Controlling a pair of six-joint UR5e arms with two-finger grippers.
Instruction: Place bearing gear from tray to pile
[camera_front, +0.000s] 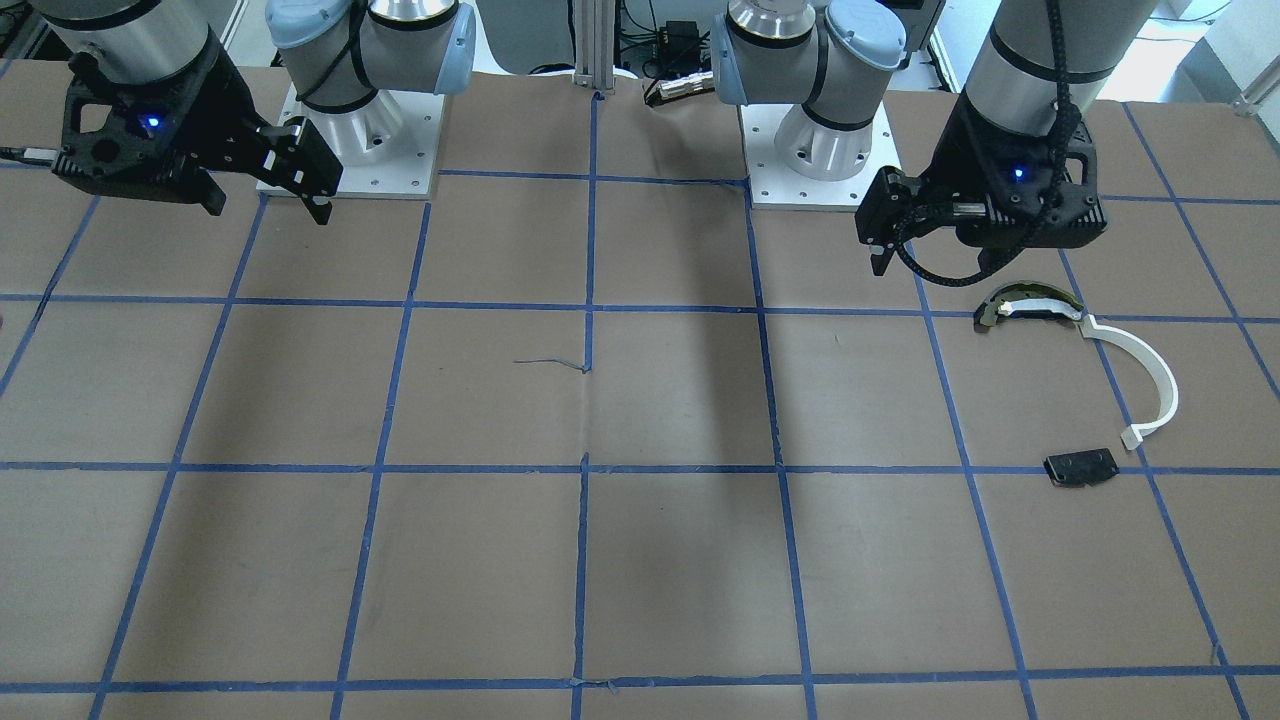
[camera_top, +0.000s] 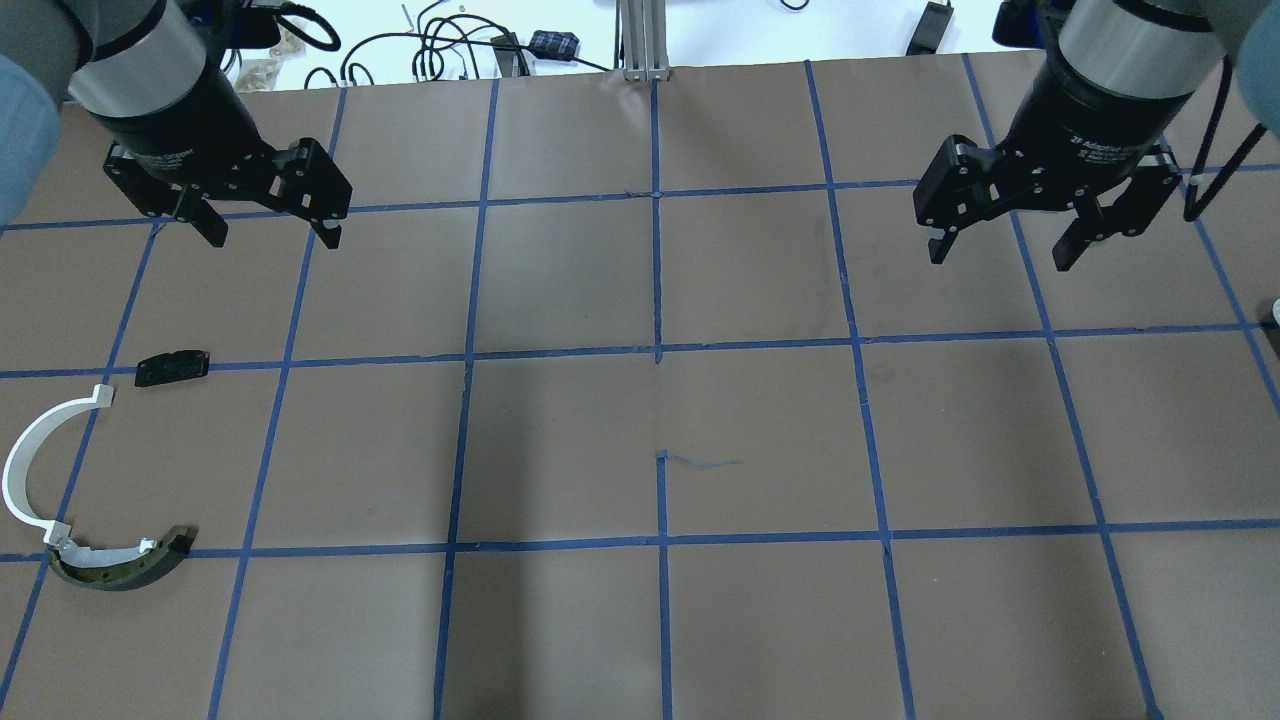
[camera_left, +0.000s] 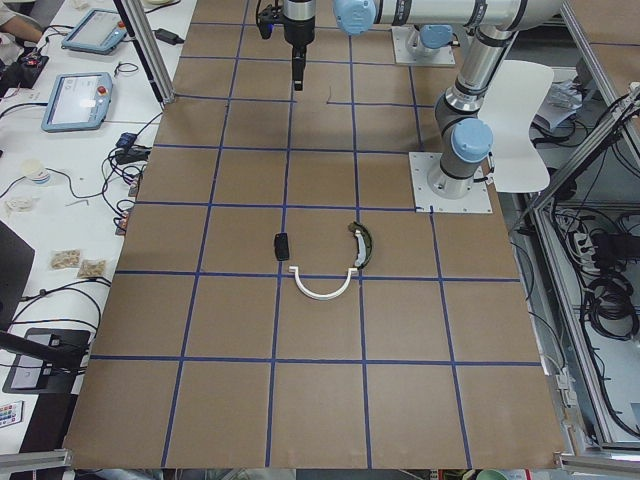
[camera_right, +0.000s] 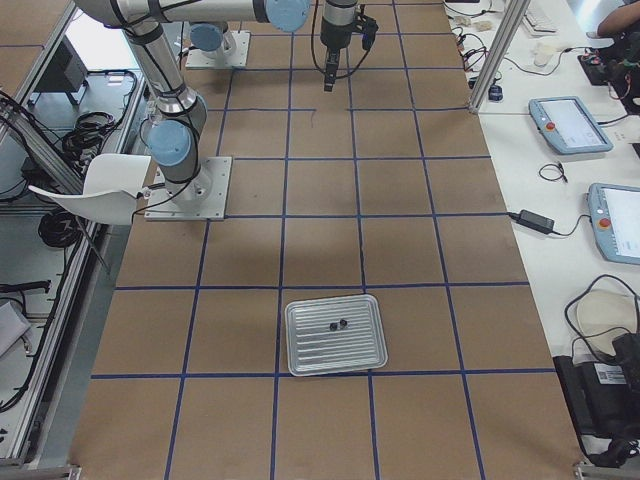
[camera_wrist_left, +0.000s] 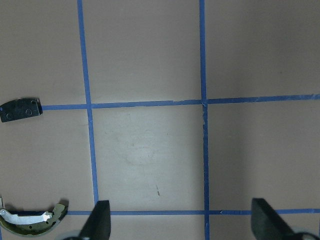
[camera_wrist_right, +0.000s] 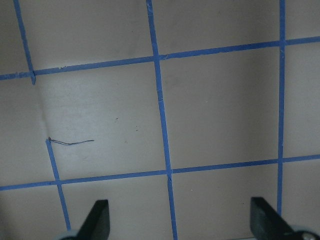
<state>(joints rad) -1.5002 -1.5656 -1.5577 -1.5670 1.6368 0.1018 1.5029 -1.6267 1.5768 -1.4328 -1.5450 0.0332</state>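
Observation:
A silver tray (camera_right: 335, 360) shows only in the exterior right view, with two small dark parts (camera_right: 338, 324) on it, too small to tell apart. The pile lies at the table's left end: a white curved strip (camera_top: 28, 470), a dark arc piece (camera_top: 120, 568) and a black plate (camera_top: 172, 367). The pile also shows in the front view, as strip (camera_front: 1152, 372), arc (camera_front: 1030, 305) and plate (camera_front: 1082, 467). My left gripper (camera_top: 275, 240) hangs open and empty beyond the plate. My right gripper (camera_top: 1000, 258) hangs open and empty over the table's right half.
The brown table (camera_top: 660, 620) carries a grid of blue tape. The two arm bases (camera_front: 350, 140) (camera_front: 820, 150) stand at the robot's edge. Cables and tablets lie on the white bench (camera_right: 560, 150) past the far edge.

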